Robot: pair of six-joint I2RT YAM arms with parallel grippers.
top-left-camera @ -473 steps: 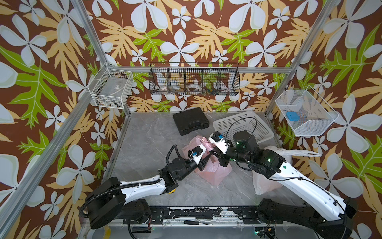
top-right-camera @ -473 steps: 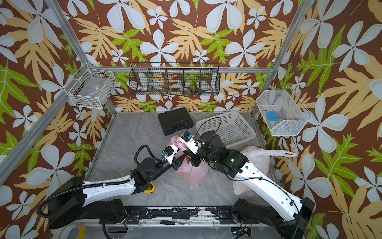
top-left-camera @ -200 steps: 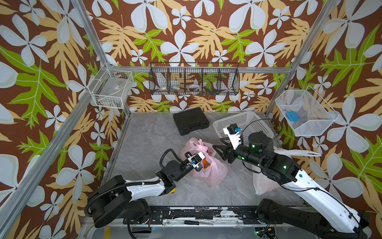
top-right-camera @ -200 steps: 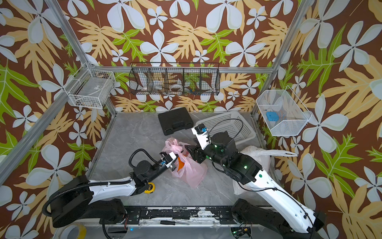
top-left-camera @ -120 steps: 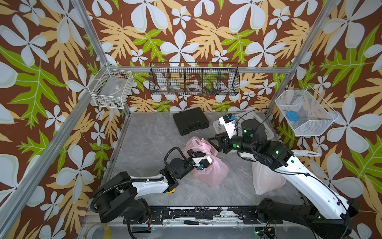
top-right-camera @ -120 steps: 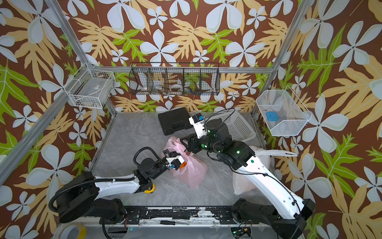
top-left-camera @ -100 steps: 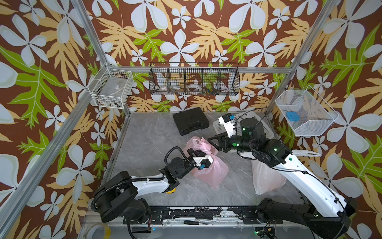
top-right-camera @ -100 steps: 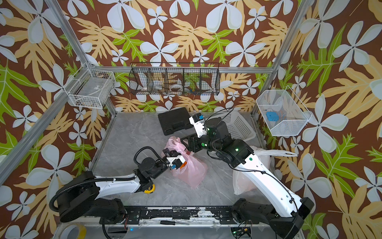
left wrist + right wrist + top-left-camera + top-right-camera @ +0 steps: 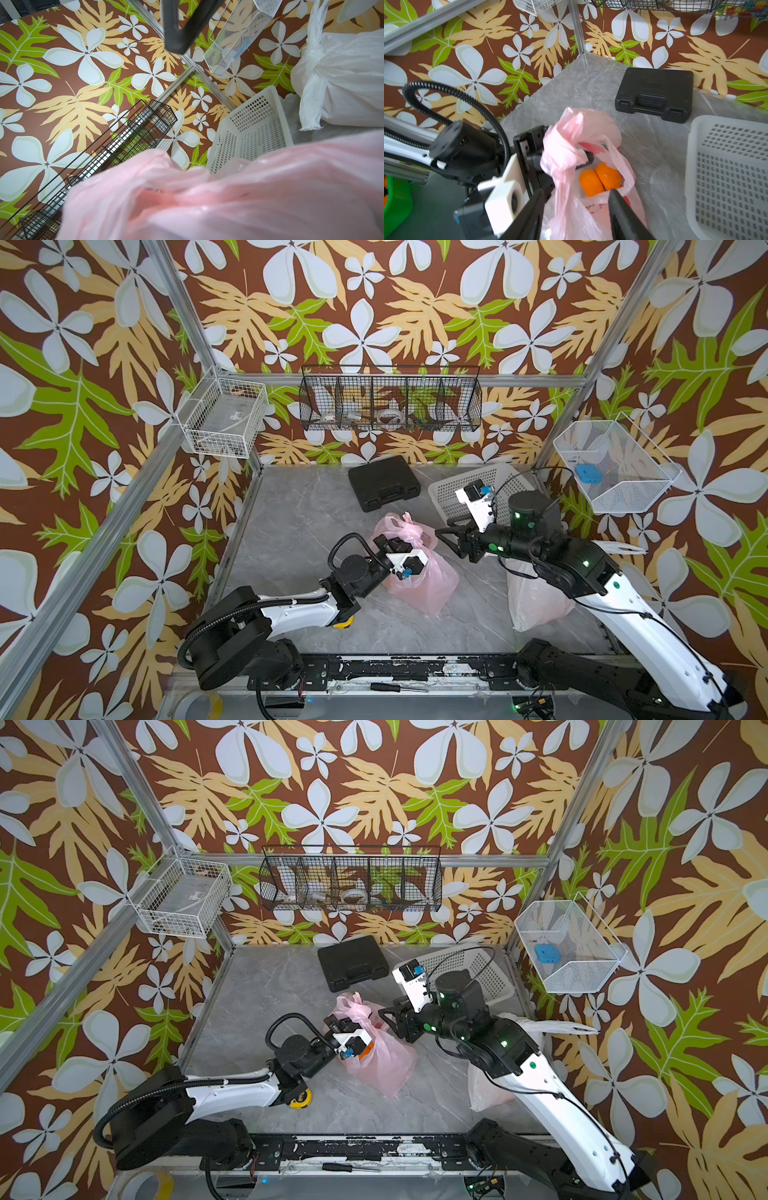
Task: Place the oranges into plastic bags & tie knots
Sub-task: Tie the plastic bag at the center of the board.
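Changed since the earliest picture: right gripper (image 9: 448, 540), then crowded against the left one at the bag's top, now stands clear on the basket side. Left gripper (image 9: 389, 542) lies much as it did half a second back.

Hazards, as judged:
- The film may slip or tear from the closed fingers if the free strip is pulled hard.
- The right fingers may catch the bag's wall or an orange instead of that strip.
- A sideways tug may tip the bag and roll fruit out of the open mouth.

Item 1, pink bag (image 9: 419, 587). Thin, crinkled, see-through pink film with red print. It is slumped on the grey table (image 9: 299, 506) between the two grippers. The top is bunched and twisted, and the mouth gapes toward the right arm. No finished knot shows; tying is judged part-way.

Item 2, oranges (image 9: 600, 180). Two show, glossy and bright, touching each other inside the pink bag just under its mouth. Any others are hidden.

Item 3, white bag (image 9: 349, 83). It lies on the right arm's side, partly under that arm, near the basket (image 9: 455, 489). The neck is gathered into a knot (image 9: 313, 69) with one strip hanging loose. Looks done.

Item 4, left gripper. Fingers are closed tight on a strip of the pink bag's top.

Item 5, right gripper. Fingers are about half apart with nothing between them, aimed at the bag's mouth and not touching it.

Item 6, black case (image 9: 383, 483). Shut, by the back wall, apart from the work.
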